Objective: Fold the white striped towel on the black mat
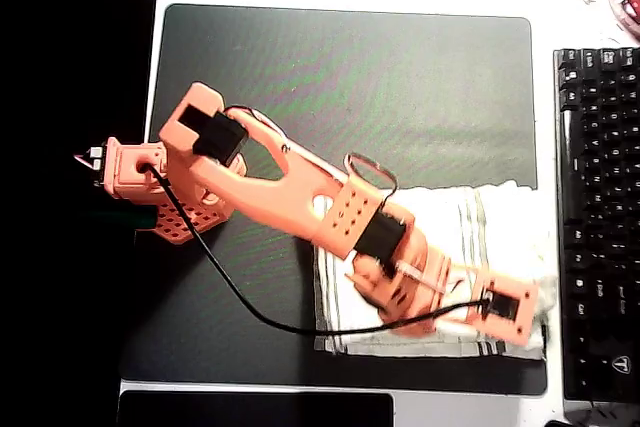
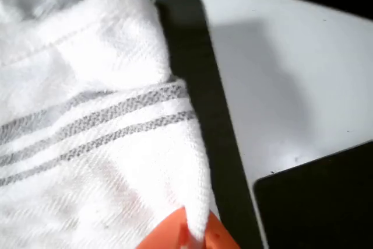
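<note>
claw (image 2: 189, 238) pinching white striped towel (image 2: 99, 126) edge; no legible writing.

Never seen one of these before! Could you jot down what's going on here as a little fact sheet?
arm: orange, reaching across the black mat
gripper: shut on the white striped towel, pinching a fold of it
towel: bunched over the mat's lower right part in the overhead view
beside the mat: black keyboard on the right
fold: not yet neat
</note>
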